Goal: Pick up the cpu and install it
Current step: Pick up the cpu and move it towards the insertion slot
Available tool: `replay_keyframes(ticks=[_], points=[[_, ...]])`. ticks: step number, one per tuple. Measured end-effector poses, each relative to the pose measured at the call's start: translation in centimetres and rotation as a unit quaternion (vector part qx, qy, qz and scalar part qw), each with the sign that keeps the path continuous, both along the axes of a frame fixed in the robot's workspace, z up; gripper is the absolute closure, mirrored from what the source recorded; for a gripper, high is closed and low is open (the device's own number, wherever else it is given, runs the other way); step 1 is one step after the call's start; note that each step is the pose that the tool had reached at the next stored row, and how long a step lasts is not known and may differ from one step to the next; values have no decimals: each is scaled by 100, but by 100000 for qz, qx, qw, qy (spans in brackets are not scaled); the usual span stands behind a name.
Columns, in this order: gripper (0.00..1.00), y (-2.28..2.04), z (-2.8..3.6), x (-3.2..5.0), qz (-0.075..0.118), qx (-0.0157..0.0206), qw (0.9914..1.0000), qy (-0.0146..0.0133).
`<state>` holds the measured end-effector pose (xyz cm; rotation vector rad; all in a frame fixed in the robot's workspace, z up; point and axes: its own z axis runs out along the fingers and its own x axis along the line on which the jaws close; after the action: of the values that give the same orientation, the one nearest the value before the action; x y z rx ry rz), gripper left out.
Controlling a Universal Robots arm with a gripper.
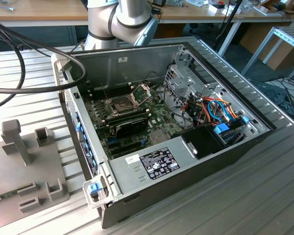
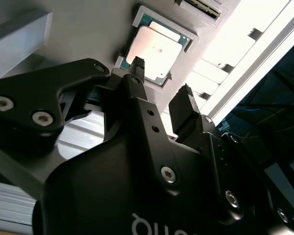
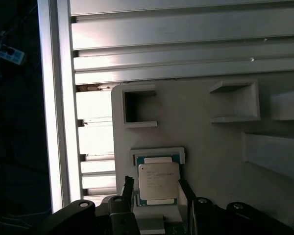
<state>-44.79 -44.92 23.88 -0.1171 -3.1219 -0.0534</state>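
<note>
Pincer (image 2: 161, 77) open, its fingers spread either side of the cpu (image 3: 159, 180), cpu lying flat in a shallow recess of the grey fixture plate (image 3: 206, 137), plate resting on the slatted metal worktop (image 3: 186, 39), open computer case (image 1: 186, 164) standing to the exterior view's right of the plate.

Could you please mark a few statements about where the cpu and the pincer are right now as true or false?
1. The cpu lies in a recess of the grey holder. True.
2. The pincer is shut on the cpu. False: its fingers stand apart, one to each side of the cpu.
3. The computer case is open, showing the green motherboard. True.
4. The cpu sits in the motherboard's socket. False: it lies in the holder, and the socket frame stands raised.
</note>
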Motion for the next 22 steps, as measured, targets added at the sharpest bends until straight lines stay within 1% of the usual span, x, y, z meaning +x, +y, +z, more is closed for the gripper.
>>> replay_keyframes(ticks=[7, 13, 18, 22], points=[[52, -6, -75, 22, 1, -3, 100000, 51], [52, -6, -160, 50, -1, -6, 100000, 105], [52, -6, -171, 56, -4, -35, 100000, 126], [51, -7, -172, 57, 3, -202, 100000, 118]])
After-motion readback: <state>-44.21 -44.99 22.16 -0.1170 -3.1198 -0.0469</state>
